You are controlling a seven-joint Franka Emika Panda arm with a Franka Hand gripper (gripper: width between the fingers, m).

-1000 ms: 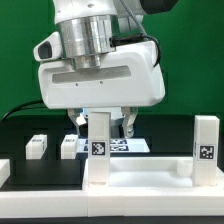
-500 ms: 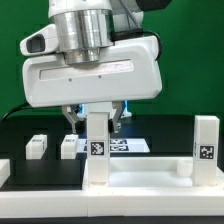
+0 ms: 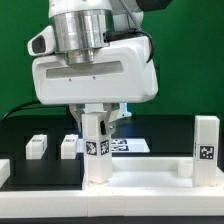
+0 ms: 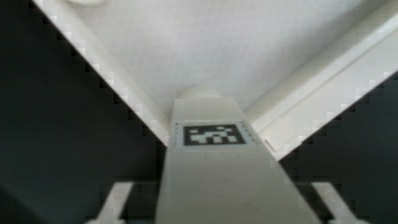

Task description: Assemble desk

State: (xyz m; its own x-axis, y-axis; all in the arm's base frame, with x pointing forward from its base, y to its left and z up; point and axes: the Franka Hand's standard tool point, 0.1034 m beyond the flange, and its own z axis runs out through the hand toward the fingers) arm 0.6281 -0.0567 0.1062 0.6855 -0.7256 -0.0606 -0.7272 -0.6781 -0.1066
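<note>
The desk's white rimmed top lies at the front, and in the wrist view the top fills the background. A square white leg with a marker tag stands upright on the top's corner at the exterior view's left. My gripper hangs straight over this leg, and its jaws straddle the upper end. In the wrist view the leg sits between the fingers, with a dark pad against it on each side. The gripper is closed on the leg. Another tagged leg stands upright on the corner at the right.
Two small loose white legs lie on the black table behind, at the exterior view's left. The marker board lies flat behind the gripper. A green backdrop closes the back.
The jaws have narrowed in around the upright leg, and the hand has shifted a little toward the exterior view's left. The leg stays upright on the top.
</note>
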